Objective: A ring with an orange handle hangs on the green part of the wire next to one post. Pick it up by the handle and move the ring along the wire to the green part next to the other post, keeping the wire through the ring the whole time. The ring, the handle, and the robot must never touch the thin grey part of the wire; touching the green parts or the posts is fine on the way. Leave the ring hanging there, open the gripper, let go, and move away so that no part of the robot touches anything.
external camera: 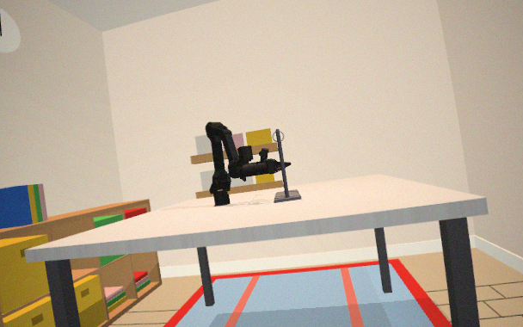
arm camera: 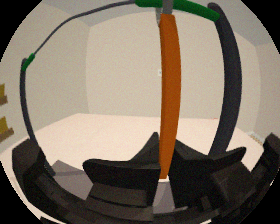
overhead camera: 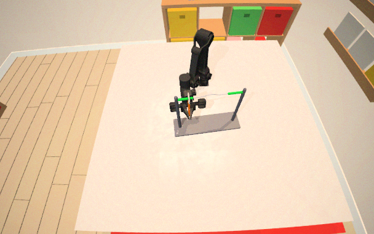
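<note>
Pinching the orange handle beside the stand!

We have the gripper [overhead camera: 189, 117] [external camera: 290, 163] [arm camera: 159, 135] closed on the orange handle [overhead camera: 189, 109] [arm camera: 171, 90], fingers gripping its lower end, handle upright! Above it, the ring [external camera: 283, 137] [arm camera: 167, 6] is around the wire at the green part [overhead camera: 183, 99] [arm camera: 196, 9] by the stand's nearer post in the exterior view. The other green part [overhead camera: 235, 92] [arm camera: 28, 62] is at the stand's opposite post, thin grey wire [overhead camera: 210, 95] [arm camera: 73, 19] between.

And look past the arm from the stand: we spot a wooden cabinet [overhead camera: 232, 3] [external camera: 79, 215]! Its upper row holds a yellow bin [overhead camera: 183, 26] [external camera: 19, 267], an open compartment, then a green bin [overhead camera: 245, 24] [external camera: 108, 221] and a red bin [overhead camera: 275, 24] [external camera: 135, 212]. Lower down we see more yellow bins, and stacks of flat, colored items [external camera: 115, 297] lying in the compartments. What's inside the bins, we can't tell.
</note>
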Controlling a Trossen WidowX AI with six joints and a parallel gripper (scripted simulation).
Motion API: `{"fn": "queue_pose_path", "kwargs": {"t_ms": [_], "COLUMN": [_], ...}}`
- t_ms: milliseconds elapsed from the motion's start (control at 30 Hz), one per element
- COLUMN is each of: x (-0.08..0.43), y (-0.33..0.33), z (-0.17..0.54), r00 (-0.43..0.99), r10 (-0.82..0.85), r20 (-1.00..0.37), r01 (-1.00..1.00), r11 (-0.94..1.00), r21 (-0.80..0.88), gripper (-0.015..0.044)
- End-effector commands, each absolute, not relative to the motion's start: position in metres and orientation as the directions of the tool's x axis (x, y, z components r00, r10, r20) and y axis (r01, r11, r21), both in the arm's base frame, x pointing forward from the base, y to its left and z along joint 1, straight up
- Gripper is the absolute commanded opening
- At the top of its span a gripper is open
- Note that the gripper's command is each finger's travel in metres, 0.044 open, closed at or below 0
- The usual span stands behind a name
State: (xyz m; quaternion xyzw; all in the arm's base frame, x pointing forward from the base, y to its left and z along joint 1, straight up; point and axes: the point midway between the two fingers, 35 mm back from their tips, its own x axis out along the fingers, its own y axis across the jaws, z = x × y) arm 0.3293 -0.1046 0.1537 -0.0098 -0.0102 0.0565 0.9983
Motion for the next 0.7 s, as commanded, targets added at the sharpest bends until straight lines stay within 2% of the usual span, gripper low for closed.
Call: {"fn": "queue_pose_path", "kwargs": {"t_ms": [0, 667], "x": [0.329, 0.327], "y": [-0.102, -0.082], "z": [0.154, 0.153], "r00": [0.993, 0.993], "r10": [0.114, 0.115], "r20": [0.018, 0.018], "r01": [-0.114, -0.115], "r11": [0.993, 0.993], "r21": [-0.015, -0.01], "gripper": [-0.015, -0.015]}}
